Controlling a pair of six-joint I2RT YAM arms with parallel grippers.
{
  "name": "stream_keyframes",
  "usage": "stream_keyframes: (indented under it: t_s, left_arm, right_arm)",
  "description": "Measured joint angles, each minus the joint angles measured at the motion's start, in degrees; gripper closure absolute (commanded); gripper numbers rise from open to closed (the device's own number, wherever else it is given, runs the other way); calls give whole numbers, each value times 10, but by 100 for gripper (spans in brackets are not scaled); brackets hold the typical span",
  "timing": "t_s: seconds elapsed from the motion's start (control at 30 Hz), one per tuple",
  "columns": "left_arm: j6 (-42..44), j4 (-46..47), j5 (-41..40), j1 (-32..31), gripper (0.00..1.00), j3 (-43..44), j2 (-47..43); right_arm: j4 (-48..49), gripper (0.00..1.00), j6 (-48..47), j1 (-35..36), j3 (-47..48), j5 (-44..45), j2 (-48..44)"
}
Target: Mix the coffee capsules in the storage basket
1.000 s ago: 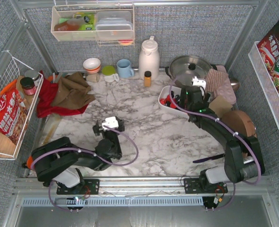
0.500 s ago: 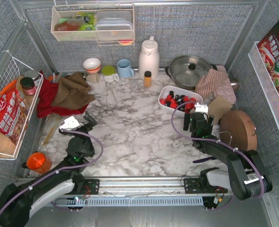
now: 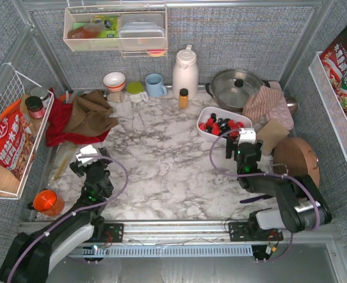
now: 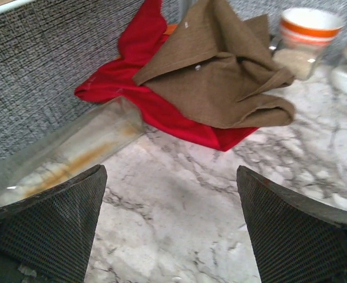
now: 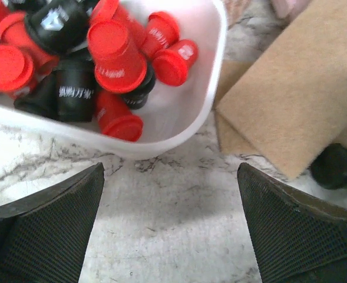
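Right wrist view: the right gripper [image 5: 168, 188] spreads wide and empty over the marble table [image 5: 179, 250], just short of the storage basket [image 5: 188, 112], where red and black coffee capsules [image 5: 111, 59] lie heaped; a tan board [image 5: 291, 100] sits beside it. The left gripper [image 4: 172, 200], also wide and empty, faces a brown cloth [image 4: 220, 76]

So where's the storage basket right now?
Top view: the storage basket sits at the back right of the table, just in front of the lidded pot, with the right gripper open just short of its near wall.
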Motion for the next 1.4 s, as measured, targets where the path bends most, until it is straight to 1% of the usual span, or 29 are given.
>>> stream_keyframes:
  t_s: [0.07, 0.13, 0.17, 0.23, 0.33, 0.4, 0.47, 0.6, 0.7, 0.73, 0.8, 0.87, 0.93, 1.03, 1.2, 1.4]
  left_arm:
    - [8, 9, 8, 23, 0, 6, 39]
    - [12, 27, 11, 44, 0, 14, 94]
    - [14, 31, 15, 53, 0, 15, 123]
    - [12, 43, 25, 66, 0, 14, 168]
    - [8, 73, 44, 87, 0, 17, 223]
    - [8, 97, 65, 111, 1, 26, 251]
    - [8, 135, 98, 148, 1, 33, 285]
    - [20, 233, 181, 216, 1, 33, 357]
    - [18, 355, 266, 269, 1, 14, 451]
    - [17, 368, 291, 285, 1, 4, 479]
    - [4, 365, 344, 314, 1, 0, 467]
    - [-7, 379, 403, 341, 1, 25, 452]
    - [-14, 388, 453, 357, 1, 43, 461]
    - [-23, 360, 512, 371, 1, 65, 465]
    - [-25, 350, 554, 374, 1, 70, 467]
    - [-25, 341, 570, 374, 1, 71, 467]
  right_arm:
    - [74, 1, -14, -8, -31, -29, 33]
    - [183, 1, -21, -11, -62, -33, 124]
    - [222, 1, -26, -8, -69, -29, 142]
    - [215, 1, -39, -12, -68, -62, 118]
    - [235, 1, -43, -27, -55, -89, 111]
    - [229, 1, -47, -27, -54, -107, 108]
    - [226, 1, -48, -29, -51, -123, 106]
    - [209, 1, -47, -39, -42, -137, 104]
    - [194, 1, -46, -55, -35, -165, 101]
    - [191, 1, -43, -63, -34, -175, 100]
    - [179, 1, -40, -76, -29, -200, 99]
    - [162, 1, -38, -88, -18, -227, 100]
    - [151, 1, -31, -98, -8, -249, 100]
    - [127, 1, -23, -112, 8, -273, 101]
    - [91, 1, -20, -116, 28, -307, 103]
    - [60, 1, -2, -116, 42, -284, 104]
